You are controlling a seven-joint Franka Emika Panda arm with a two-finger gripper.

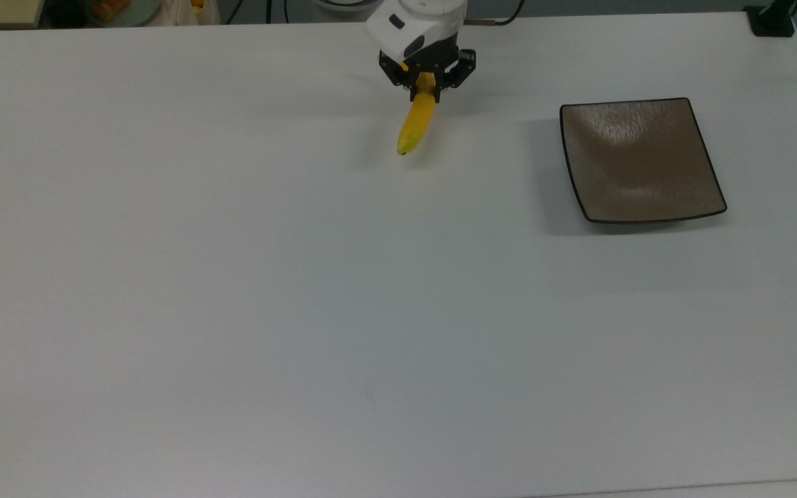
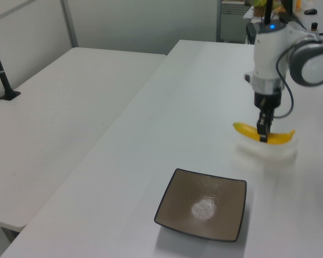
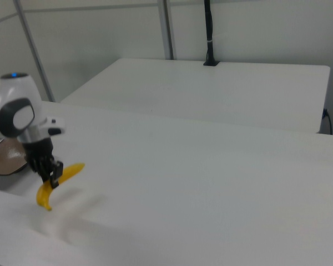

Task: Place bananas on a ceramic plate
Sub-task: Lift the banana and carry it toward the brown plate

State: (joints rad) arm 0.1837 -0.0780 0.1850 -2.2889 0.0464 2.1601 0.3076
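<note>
Gripper (image 1: 427, 88) clamped on the banana (image 1: 416, 124), fingers pinching near the stem end in the top view, closer to mid-length in the left view, where the gripper (image 2: 263, 133) hangs from the white arm (image 2: 269, 51). Banana (image 2: 262, 134) held roughly level and clear of the table (image 1: 232, 290), with a soft shadow beneath it in the left view; in the right view banana (image 3: 59, 183) lying slantwise through the fingers (image 3: 51, 176). Further out, plate (image 1: 640, 159) resting well apart, toward the top view's right, bare and glossy (nothing on it yet); in the left view plate (image 2: 203, 204) nearer the camera than the banana. Judged progress: grasp made and lift apparently done, so roughly the first half complete. Left to do: carry across to the plate, lower, let go. Count: one banana, despite the plural in the task; one plate; one arm with one gripper. Second white table (image 2: 59, 102) alongside in the left view, with a black post (image 2: 1, 70) standing at its far edge.
</note>
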